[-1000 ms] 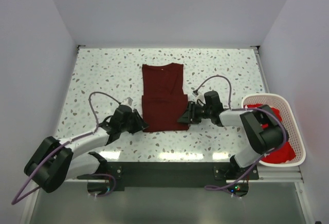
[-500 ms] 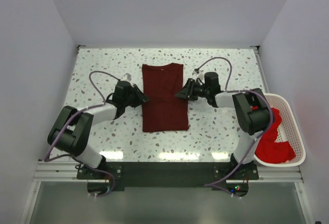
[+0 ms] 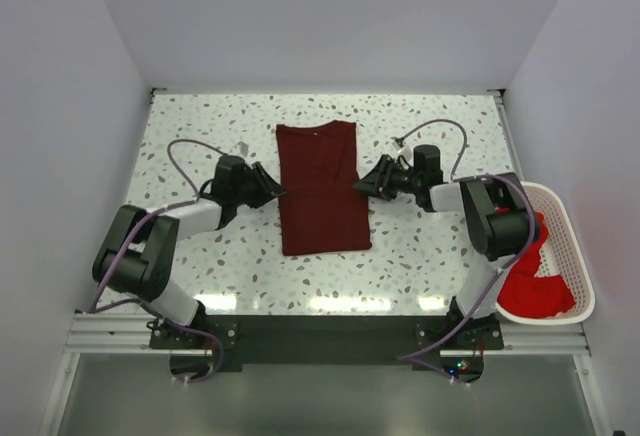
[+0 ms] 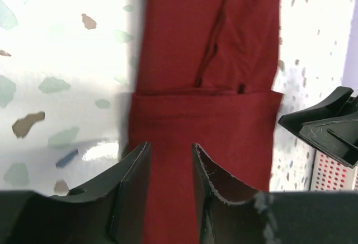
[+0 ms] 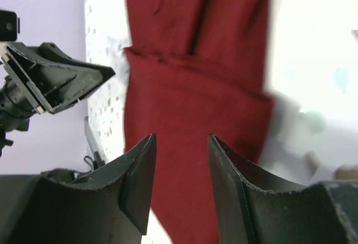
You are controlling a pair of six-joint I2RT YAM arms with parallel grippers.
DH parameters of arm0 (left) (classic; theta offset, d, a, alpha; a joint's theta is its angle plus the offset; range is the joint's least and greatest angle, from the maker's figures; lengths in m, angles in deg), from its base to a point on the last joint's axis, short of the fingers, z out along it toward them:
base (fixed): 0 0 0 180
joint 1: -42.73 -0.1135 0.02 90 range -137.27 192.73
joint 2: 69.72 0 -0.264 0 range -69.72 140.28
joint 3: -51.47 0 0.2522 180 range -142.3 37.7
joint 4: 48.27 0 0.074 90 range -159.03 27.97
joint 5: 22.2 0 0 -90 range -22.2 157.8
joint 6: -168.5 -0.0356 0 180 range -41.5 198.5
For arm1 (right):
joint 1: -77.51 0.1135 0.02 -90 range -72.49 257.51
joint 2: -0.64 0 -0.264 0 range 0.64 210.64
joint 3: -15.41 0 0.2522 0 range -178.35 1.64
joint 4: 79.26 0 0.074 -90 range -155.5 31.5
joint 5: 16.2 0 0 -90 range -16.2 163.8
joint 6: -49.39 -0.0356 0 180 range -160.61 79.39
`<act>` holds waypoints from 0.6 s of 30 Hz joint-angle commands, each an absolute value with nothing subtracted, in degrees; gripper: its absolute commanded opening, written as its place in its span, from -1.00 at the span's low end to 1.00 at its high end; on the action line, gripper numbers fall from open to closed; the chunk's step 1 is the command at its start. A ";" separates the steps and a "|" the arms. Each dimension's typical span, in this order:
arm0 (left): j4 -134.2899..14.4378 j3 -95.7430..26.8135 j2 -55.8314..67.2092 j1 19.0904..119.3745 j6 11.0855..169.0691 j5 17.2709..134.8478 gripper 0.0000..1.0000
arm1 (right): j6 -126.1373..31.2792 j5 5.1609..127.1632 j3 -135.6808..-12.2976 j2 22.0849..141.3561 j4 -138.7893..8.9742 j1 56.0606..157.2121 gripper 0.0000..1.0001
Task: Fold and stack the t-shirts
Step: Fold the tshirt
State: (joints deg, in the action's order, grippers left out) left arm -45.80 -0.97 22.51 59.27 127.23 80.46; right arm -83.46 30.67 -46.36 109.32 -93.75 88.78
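The maroon shirt (image 3: 320,191) lies flat in the middle of the table (image 3: 190,136). Its neck points toward the far edge, and it is folded into a long narrow strip with a fold line running across it about halfway.

My left gripper (image 3: 277,192) sits low at the shirt's left edge and my right gripper (image 3: 360,186) at its right edge. The two face each other across the cloth, level with that fold line.

From the left wrist camera the fingers (image 4: 131,191) stand apart with a narrow gap. I see maroon cloth through that gap, beyond the tips, and nothing is pinched between them. The right wrist camera shows the same — fingers spread, the shirt lying past the tips, not clamped. Whether either set of tips touches the cloth I cannot tell.

At the table's near right corner sits the white mesh basket (image 3: 515,194). Inside it is a heap of brighter red shirts (image 3: 528,286), bunched and unfolded, partly hidden behind the right arm.
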 commanded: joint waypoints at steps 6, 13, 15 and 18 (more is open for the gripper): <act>-53.77 7.71 3.86 67.77 125.86 82.04 -0.14 | -83.94 25.82 -33.00 91.10 -93.01 93.33 -0.07; -46.30 18.19 5.25 73.67 131.49 82.13 -0.19 | -82.02 28.18 -22.62 90.64 -94.51 93.51 -0.07; -46.82 18.54 6.04 73.67 131.41 81.25 -0.21 | -80.53 29.24 -22.18 92.04 -93.20 93.16 -0.08; -48.58 19.77 6.31 73.58 132.46 79.93 -0.28 | -78.85 31.79 -21.47 93.45 -89.25 92.63 -0.09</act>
State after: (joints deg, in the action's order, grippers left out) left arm -48.07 18.22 5.59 73.63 130.99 82.37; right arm -82.48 28.46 -22.17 92.67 -91.85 93.24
